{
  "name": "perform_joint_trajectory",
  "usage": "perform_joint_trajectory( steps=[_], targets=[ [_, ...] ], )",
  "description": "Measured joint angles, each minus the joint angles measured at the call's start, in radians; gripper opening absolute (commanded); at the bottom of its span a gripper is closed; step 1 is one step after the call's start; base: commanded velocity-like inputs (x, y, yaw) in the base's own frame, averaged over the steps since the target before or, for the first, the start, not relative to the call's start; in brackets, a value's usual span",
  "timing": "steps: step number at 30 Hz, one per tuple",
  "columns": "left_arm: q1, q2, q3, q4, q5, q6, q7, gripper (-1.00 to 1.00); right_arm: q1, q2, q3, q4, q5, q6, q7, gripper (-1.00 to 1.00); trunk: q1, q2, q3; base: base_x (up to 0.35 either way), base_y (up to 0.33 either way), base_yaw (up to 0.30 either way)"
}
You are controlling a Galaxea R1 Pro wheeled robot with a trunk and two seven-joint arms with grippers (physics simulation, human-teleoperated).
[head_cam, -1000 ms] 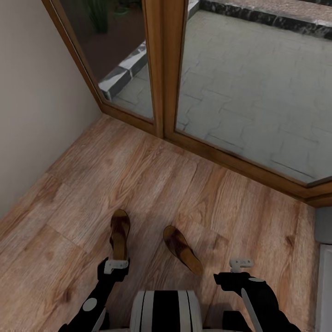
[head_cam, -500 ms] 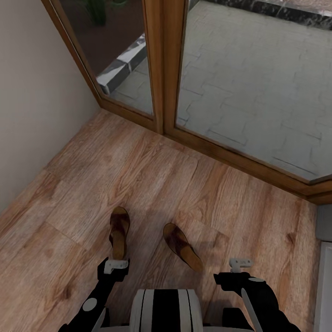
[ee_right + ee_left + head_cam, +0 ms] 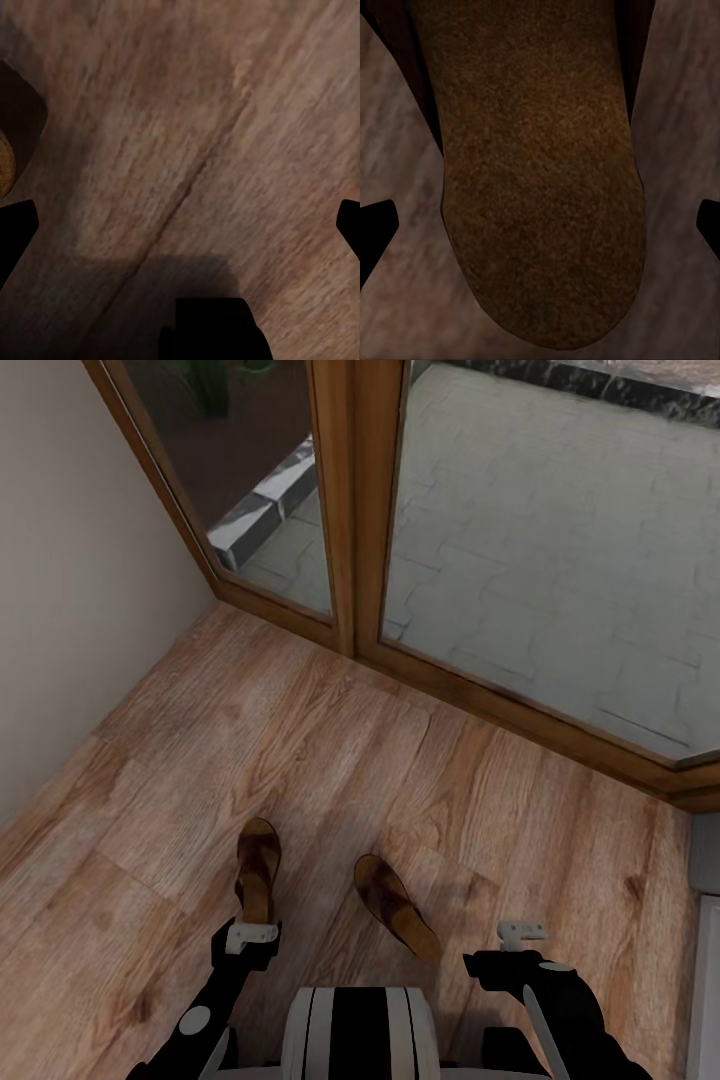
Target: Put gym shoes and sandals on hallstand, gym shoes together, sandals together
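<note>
Two dark brown sandals lie on the wood-plank corridor floor, just ahead of my base. The left sandal points straight away from me, and my left gripper hangs open above its heel. In the left wrist view its tan insole sits between the spread fingertips. The right sandal lies at a slant, toe toward the left. My right gripper is open over bare floor to its right, with a sandal edge at the border. The gym shoes are out of view.
Glass doors in a wooden frame close off the corridor ahead, with paving outside. A beige wall runs along the left. A light-grey edge shows at the right border; I cannot tell whether it is the hallstand.
The whole head view has shifted slightly, so the camera moved. Both sandals and both arms keep their places relative to each other.
</note>
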Motion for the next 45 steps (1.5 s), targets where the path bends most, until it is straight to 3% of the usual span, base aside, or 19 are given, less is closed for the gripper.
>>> perform_joint_trajectory(
  steps=[27,45],
  targets=[
    [0.0,0.008,0.0,0.001,0.0,0.0,0.0,1.0,0.0,0.0,0.0,-0.002,0.0,0.0,0.0,1.0,0.0,0.0,0.0,0.001,0.0,0.0],
    [0.0,0.008,0.001,0.001,0.0,0.0,0.0,1.0,0.0,0.0,0.0,-0.002,0.0,0.0,0.0,1.0,0.001,0.0,-0.024,0.0,0.0,0.0]
  ],
)
